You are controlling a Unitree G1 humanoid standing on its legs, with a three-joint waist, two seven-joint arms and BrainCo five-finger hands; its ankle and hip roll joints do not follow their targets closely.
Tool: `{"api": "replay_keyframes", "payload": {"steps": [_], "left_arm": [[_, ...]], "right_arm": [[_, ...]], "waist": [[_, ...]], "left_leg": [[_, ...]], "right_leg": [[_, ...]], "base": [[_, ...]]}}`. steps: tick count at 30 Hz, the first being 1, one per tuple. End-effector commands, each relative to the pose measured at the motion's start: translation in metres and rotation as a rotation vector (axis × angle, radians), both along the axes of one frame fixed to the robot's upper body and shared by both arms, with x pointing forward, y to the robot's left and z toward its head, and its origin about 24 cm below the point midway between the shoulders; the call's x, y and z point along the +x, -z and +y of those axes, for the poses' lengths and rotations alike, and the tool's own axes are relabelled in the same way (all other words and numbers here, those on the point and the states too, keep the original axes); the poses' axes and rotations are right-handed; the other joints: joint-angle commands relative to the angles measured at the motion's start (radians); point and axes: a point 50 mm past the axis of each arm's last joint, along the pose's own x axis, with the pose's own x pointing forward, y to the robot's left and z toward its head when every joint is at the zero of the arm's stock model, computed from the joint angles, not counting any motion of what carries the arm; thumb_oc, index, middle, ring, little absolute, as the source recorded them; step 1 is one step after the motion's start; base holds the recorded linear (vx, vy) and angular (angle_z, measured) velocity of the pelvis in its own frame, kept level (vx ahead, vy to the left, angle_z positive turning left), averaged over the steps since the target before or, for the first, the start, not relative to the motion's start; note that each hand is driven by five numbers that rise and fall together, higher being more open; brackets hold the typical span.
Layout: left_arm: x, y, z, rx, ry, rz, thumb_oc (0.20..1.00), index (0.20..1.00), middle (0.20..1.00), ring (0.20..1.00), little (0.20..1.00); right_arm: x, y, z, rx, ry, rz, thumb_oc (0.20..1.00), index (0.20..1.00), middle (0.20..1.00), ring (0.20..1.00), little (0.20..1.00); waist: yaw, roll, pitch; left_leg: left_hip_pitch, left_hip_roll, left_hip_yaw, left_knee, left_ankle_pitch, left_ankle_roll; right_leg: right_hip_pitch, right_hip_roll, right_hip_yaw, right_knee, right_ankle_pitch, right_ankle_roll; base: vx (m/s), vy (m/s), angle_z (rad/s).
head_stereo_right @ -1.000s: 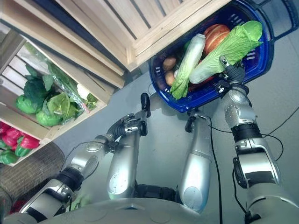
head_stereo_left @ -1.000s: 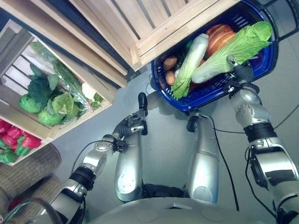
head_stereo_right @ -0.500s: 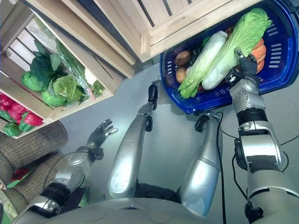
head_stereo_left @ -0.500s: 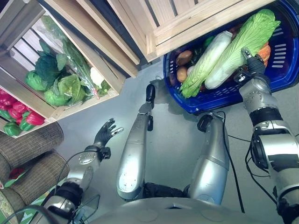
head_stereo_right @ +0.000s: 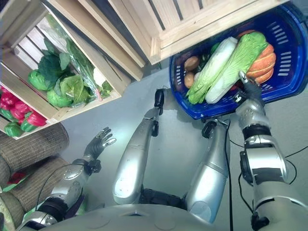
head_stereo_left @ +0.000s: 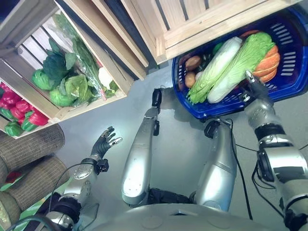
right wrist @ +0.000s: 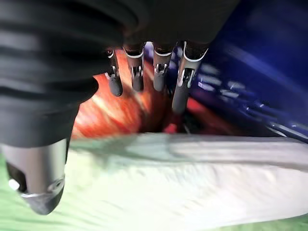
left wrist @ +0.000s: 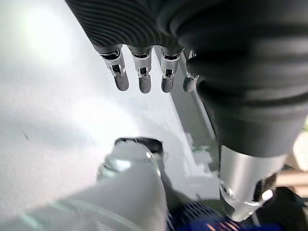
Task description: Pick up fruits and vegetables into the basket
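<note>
Right hand (head_stereo_left: 255, 88) fingers (right wrist: 179, 91) straight, empty, over cabbage (head_stereo_left: 239, 65) in basket (head_stereo_left: 288, 82) | left hand (head_stereo_left: 103, 144) fingers spread, empty

- The basket (head_stereo_left: 293, 79) sits on the floor (head_stereo_left: 178, 144) at right, below a wooden crate (head_stereo_left: 192, 24).
- Two cabbages (head_stereo_left: 238, 65) lie side by side between the pumpkin (head_stereo_left: 269, 62) and potatoes (head_stereo_left: 191, 70) in it.
- Another crate (head_stereo_left: 29, 53) at left holds greens (head_stereo_left: 67, 86).
</note>
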Motion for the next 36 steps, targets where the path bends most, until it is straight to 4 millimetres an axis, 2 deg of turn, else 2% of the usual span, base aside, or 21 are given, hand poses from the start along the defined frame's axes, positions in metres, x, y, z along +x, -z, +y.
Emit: {"api": "replay_keyframes", "payload": {"steps": [1, 5, 6, 7, 11, 14, 16, 18, 19, 22, 26, 30, 36], "left_arm": [[-0.026, 0.029, -0.011, -0.025, -0.033, 0.13, 1.0, 1.0, 1.0, 1.0, 1.0], [-0.032, 0.041, -0.007, -0.024, -0.096, 0.198, 1.0, 1.0, 1.0, 1.0, 1.0], [-0.031, 0.044, -0.005, -0.017, -0.115, 0.211, 1.0, 1.0, 1.0, 1.0, 1.0], [-0.033, 0.046, -0.002, -0.01, -0.13, 0.224, 1.0, 1.0, 1.0, 1.0, 1.0], [-0.041, 0.053, 0.008, 0.025, -0.163, 0.277, 1.0, 1.0, 1.0, 1.0, 1.0], [-0.055, 0.061, 0.013, 0.042, -0.167, 0.33, 1.0, 1.0, 1.0, 1.0, 1.0], [-0.072, 0.07, 0.015, 0.069, -0.15, 0.397, 1.0, 1.0, 1.0, 1.0, 1.0], [-0.084, 0.076, 0.013, 0.079, -0.137, 0.449, 1.0, 1.0, 1.0, 1.0, 1.0], [-0.085, 0.077, 0.013, 0.079, -0.135, 0.454, 1.0, 1.0, 1.0, 1.0, 1.0], [-0.098, 0.085, 0.01, 0.076, -0.107, 0.525, 1.0, 1.0, 1.0, 1.0, 1.0], [-0.107, 0.093, 0.003, 0.082, -0.055, 0.592, 1.0, 1.0, 1.0, 1.0, 1.0], [-0.109, 0.097, -0.002, 0.065, -0.024, 0.635, 1.0, 1.0, 1.0, 1.0, 1.0], [-0.113, 0.101, -0.008, 0.024, -0.004, 0.67, 1.0, 1.0, 1.0, 1.0, 1.0]], "right_arm": [[-0.032, 0.009, -0.027, -0.136, 0.142, -0.037, 1.0, 1.0, 1.0, 1.0, 1.0], [-0.056, 0.037, -0.011, -0.166, 0.173, -0.042, 1.0, 1.0, 1.0, 1.0, 1.0], [-0.064, 0.044, -0.011, -0.164, 0.18, -0.046, 1.0, 1.0, 1.0, 1.0, 1.0], [-0.073, 0.051, -0.01, -0.161, 0.186, -0.043, 1.0, 1.0, 1.0, 1.0, 1.0], [-0.096, 0.065, -0.001, -0.232, 0.17, -0.031, 1.0, 1.0, 1.0, 1.0, 1.0], [-0.11, 0.074, 0.005, -0.301, 0.088, 0.013, 1.0, 1.0, 1.0, 1.0, 1.0], [-0.128, 0.09, 0.012, -0.367, -0.055, 0.102, 1.0, 1.0, 1.0, 1.0, 1.0], [-0.141, 0.108, 0.022, -0.386, -0.178, 0.207, 1.0, 1.0, 1.0, 1.0, 1.0], [-0.142, 0.11, 0.023, -0.385, -0.188, 0.214, 1.0, 1.0, 1.0, 1.0, 1.0], [-0.162, 0.14, 0.038, -0.34, -0.353, 0.359, 1.0, 1.0, 1.0, 1.0, 1.0], [-0.198, 0.183, 0.063, -0.216, -0.524, 0.585, 1.0, 1.0, 1.0, 1.0, 1.0], [-0.221, 0.208, 0.081, -0.072, -0.627, 0.722, 1.0, 1.0, 1.0, 1.0, 1.0], [-0.241, 0.221, 0.09, 0.061, -0.661, 0.815, 1.0, 1.0, 1.0, 1.0, 1.0]], "waist": [[-0.086, 0.127, -0.04], [-0.131, 0.084, -0.04], [-0.14, 0.074, -0.04], [-0.15, 0.06, -0.04], [-0.184, -0.002, -0.046], [-0.198, -0.04, -0.107], [-0.206, -0.07, -0.18], [-0.207, -0.087, -0.232], [-0.207, -0.088, -0.24], [-0.204, -0.104, -0.304], [-0.194, -0.118, -0.37], [-0.187, -0.119, -0.401], [-0.185, -0.119, -0.421]], "left_leg": [[0.063, -0.032, 0.062, -0.067, -0.036, 0.092], [0.169, -0.015, 0.07, -0.117, -0.028, 0.087], [0.182, -0.002, 0.079, -0.137, 0.002, 0.091], [0.214, 0.003, 0.079, -0.15, 0.005, 0.088], [0.358, 0.019, 0.085, -0.203, 0.005, 0.078], [0.426, 0.029, 0.086, -0.243, 0.003, 0.071], [0.502, 0.034, 0.094, -0.287, -0.003, 0.067], [0.549, 0.036, 0.095, -0.316, -0.008, 0.069], [0.549, 0.037, 0.095, -0.319, -0.006, 0.07], [0.6, 0.044, 0.1, -0.345, -0.012, 0.071], [0.666, 0.047, 0.108, -0.38, -0.019, 0.075], [0.706, 0.048, 0.116, -0.413, -0.018, 0.074], [0.729, 0.046, 0.127, -0.421, -0.025, 0.07]], "right_leg": [[0.126, 0.111, 0.016, -0.096, -0.034, 0.051], [0.243, 0.121, 0.03, -0.165, -0.015, 0.068], [0.266, 0.124, 0.025, -0.201, 0.023, 0.064], [0.306, 0.126, 0.03, -0.226, 0.033, 0.073], [0.482, 0.125, 0.032, -0.337, 0.063, 0.098], [0.575, 0.126, 0.033, -0.419, 0.084, 0.112], [0.666, 0.122, 0.031, -0.49, 0.099, 0.128], [0.717, 0.121, 0.029, -0.526, 0.108, 0.139], [0.718, 0.121, 0.029, -0.532, 0.112, 0.14], [0.773, 0.118, 0.026, -0.571, 0.123, 0.151], [0.844, 0.116, 0.023, -0.619, 0.137, 0.16], [0.892, 0.112, 0.009, -0.661, 0.15, 0.166], [0.925, 0.108, -0.005, -0.7, 0.164, 0.17]], "base": [[0.0, 0.154, -0.13], [-0.02, 0.114, -0.17], [-0.06, 0.082, -0.12], [-0.05, 0.075, -0.19], [0.04, 0.058, -0.24], [0.11, 0.04, -0.14], [0.21, 0.042, -0.13], [0.16, 0.011, -0.15], [0.09, 0.015, -0.08], [0.12, 0.02, -0.03], [0.08, 0.047, -0.02], [0.01, 0.056, 0.0], [0.0, 0.039, 0.01]]}}
